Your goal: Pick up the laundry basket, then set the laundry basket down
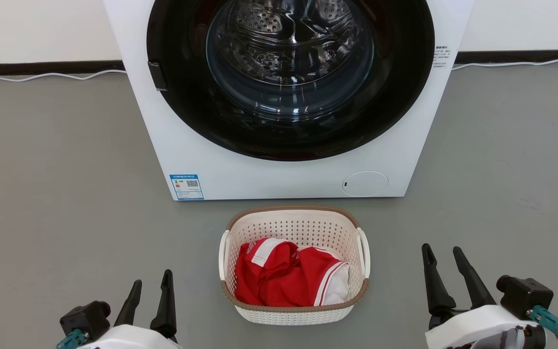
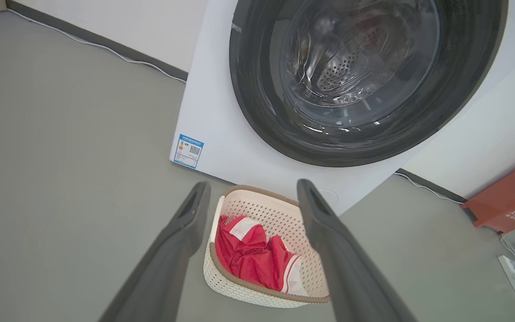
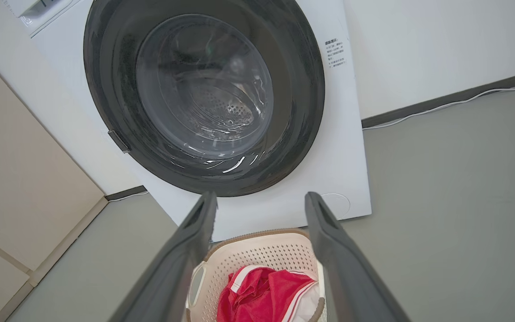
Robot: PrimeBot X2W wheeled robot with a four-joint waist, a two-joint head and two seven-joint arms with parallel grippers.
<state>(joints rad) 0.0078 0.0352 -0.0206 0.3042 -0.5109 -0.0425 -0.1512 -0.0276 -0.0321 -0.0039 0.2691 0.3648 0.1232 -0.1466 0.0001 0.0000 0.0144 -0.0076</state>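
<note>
The laundry basket sits on the grey floor, just in front of the white washing machine, with a red and white garment inside. The left gripper and right gripper flank it without touching, fingers spread and empty.

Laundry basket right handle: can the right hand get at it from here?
Probably yes: just floor between the right hand and the right handle of the laundry basket, and the hand is open, holding nothing.
</note>
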